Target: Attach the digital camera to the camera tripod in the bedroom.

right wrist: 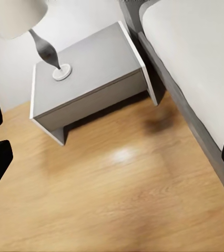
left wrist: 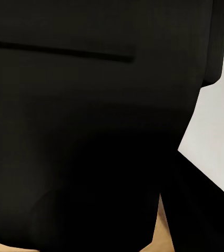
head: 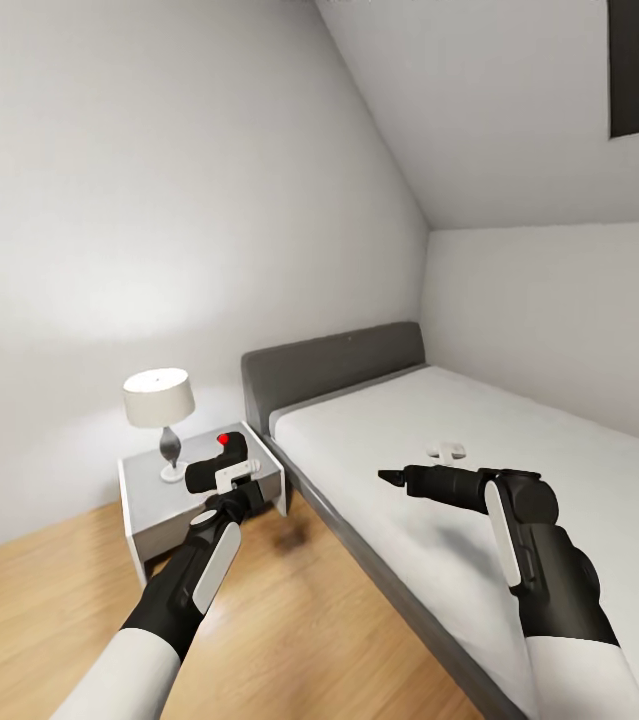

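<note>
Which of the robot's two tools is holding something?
The left tool, by the nightstand: it grips the black digital camera. The right tool, over the bed, is open and empty.

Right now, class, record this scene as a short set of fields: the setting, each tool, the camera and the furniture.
setting: wood floor, pale wall
left tool: shut on the digital camera, held up near the nightstand
right tool: open, over the bed
nightstand top: a lamp
bed top: empty
</note>
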Controlling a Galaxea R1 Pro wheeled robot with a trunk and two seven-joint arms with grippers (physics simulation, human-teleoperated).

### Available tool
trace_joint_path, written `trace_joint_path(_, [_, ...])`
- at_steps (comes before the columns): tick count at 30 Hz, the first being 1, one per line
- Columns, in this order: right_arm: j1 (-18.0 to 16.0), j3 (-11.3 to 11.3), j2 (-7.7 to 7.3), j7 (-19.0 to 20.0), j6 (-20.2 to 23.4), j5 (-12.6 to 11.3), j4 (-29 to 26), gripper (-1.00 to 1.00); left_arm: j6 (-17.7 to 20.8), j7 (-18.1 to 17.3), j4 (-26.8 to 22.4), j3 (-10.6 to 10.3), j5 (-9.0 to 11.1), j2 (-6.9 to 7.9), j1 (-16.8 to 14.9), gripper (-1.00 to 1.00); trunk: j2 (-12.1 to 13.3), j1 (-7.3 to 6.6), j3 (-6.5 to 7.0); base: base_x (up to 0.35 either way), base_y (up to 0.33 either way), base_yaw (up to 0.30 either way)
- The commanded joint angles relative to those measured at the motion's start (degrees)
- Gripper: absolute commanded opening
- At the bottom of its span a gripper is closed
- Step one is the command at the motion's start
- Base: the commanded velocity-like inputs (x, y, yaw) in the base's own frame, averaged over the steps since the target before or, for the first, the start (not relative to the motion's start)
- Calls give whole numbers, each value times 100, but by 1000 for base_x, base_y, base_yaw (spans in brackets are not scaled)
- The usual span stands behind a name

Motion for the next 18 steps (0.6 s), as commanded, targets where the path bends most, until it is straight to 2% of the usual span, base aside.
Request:
trace_joint_path(1, [-5, -13, 7, 32, 29, 23, -4, 100, 18, 39, -10, -15, 47, 3, -3, -100, 38, -23, 12, 0, 0, 0])
trace_joint_path(18, [-5, -13, 10, 32, 29, 19, 16, 100, 18, 39, -11, -15, 42, 3, -3, -100, 720, -397, 317, 0, 0, 0])
